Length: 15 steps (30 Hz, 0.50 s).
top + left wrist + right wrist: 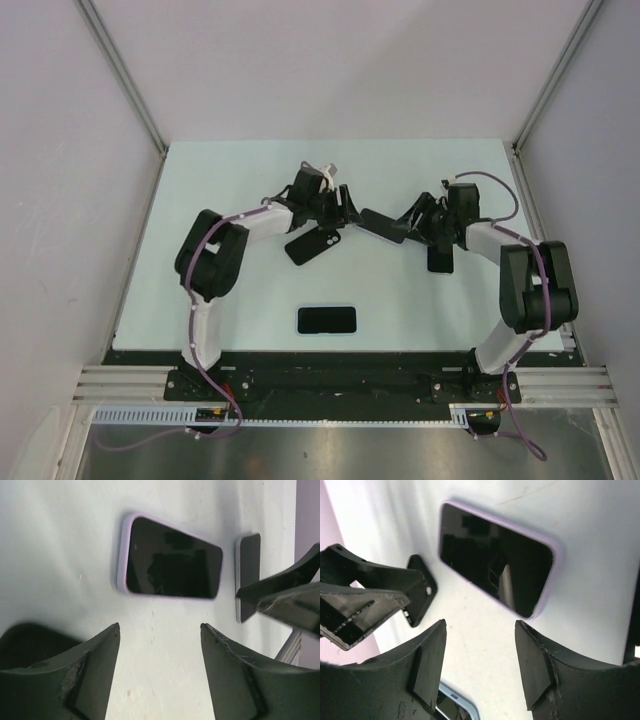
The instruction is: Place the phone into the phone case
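— How are the two tools seen?

— The left gripper [160, 630] is seen spread wide, and nothing is held between its fingers. The right gripper [480, 626] is spread as well, and it is also empty. In the overhead view both are placed above the middle of the table [420, 310], with their tips near to each other.

— And where is the phone found?

— A dark phone [440, 258] with a pale edge is laid flat on the table, partly under the right gripper. In the right wrist view only a dark strip of it is seen, at the right edge.

— And the case?

— A black case [313, 245] with camera holes is laid tilted on the table, just beside the left gripper, on its near side. The phone is kept apart from it and is not inside it.

— Is something else seen?

— Yes. A lilac-rimmed slab [170, 565] with a dark glossy face is laid between the tips of the two grippers. Whether it is a phone in a lilac case cannot be told.
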Motion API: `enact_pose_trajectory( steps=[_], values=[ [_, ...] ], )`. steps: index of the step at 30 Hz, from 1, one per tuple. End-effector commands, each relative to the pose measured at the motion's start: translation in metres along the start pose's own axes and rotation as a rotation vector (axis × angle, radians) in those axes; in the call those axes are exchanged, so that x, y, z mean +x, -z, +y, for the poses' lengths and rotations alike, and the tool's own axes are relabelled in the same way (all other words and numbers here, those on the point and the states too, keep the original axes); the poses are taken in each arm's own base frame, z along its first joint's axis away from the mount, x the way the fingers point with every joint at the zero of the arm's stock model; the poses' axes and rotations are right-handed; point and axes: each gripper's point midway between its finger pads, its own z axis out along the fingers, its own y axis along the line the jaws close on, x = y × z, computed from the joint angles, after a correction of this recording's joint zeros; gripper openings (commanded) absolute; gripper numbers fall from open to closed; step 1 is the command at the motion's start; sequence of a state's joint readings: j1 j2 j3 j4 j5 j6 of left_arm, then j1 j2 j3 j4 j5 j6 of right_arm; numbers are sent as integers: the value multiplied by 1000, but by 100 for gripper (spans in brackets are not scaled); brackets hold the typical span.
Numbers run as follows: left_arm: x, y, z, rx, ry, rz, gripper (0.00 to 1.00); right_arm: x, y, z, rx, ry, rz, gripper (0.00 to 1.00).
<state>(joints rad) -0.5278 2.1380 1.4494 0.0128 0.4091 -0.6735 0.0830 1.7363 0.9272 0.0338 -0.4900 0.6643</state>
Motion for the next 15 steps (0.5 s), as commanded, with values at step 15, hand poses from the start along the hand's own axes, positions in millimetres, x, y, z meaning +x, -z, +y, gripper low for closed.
enact_pose_trajectory(
  steps=[15],
  values=[
    [14, 171, 75, -523, -255, -135, 81, 47, 68, 64, -35, 186, -23, 64]
  ],
)
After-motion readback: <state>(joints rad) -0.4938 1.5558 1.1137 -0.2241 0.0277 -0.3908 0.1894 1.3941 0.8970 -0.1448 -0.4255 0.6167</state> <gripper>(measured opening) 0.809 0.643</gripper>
